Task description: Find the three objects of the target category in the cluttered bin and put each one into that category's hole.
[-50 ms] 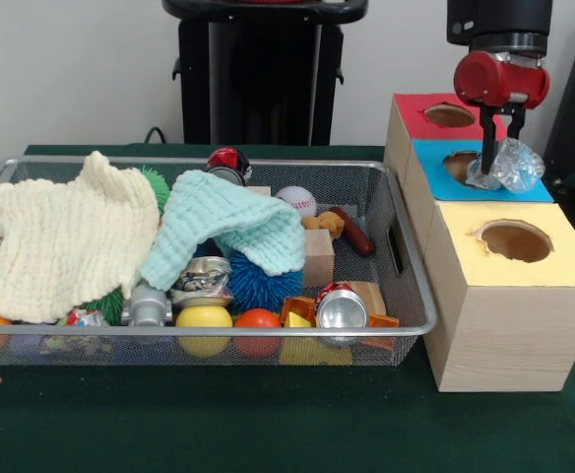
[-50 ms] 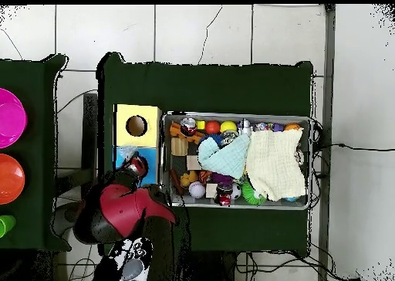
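Your pincer (image 1: 488, 163) at upper right of the front view pinches a crumpled clear plastic bottle (image 1: 509, 164), hanging it right over the blue box's hole (image 1: 461, 164), likely lined up for a drop. The red box (image 1: 420, 122) sits behind, the yellow box (image 1: 519, 266) in front. The wire bin (image 1: 406, 258) at left holds two knit cloths, balls and crushed cans. The overhead view hides part of the bottle under the red arm; it does show the bin's full layout on the green surface (image 2: 208, 85).
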Tool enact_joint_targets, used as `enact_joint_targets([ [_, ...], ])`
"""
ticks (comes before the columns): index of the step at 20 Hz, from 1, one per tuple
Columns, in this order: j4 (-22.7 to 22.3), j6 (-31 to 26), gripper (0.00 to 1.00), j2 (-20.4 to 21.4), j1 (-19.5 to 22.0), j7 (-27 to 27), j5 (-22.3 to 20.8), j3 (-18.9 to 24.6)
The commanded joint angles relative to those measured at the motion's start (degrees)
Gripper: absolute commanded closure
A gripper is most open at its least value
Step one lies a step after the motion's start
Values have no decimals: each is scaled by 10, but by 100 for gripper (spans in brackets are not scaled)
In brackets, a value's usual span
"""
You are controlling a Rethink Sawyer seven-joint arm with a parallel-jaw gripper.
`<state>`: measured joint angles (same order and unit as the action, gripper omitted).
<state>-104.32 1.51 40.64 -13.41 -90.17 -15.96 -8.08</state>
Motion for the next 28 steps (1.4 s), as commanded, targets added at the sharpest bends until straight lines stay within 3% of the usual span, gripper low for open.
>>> enact_joint_targets([
  [1,32,-98,100,-62,29,-59,15,35],
  [13,164,-305,100,-183,-9,-74,47,-48],
  [18,191,-364,100,-199,1,-61,34,-47],
  [21,230,-452,100,-217,-9,-53,23,-58],
  [23,245,-480,100,-225,-13,-58,18,-62],
  [24,251,-494,0,-227,-12,-63,11,-59],
  [28,263,-519,0,-233,-17,-68,6,-62],
])
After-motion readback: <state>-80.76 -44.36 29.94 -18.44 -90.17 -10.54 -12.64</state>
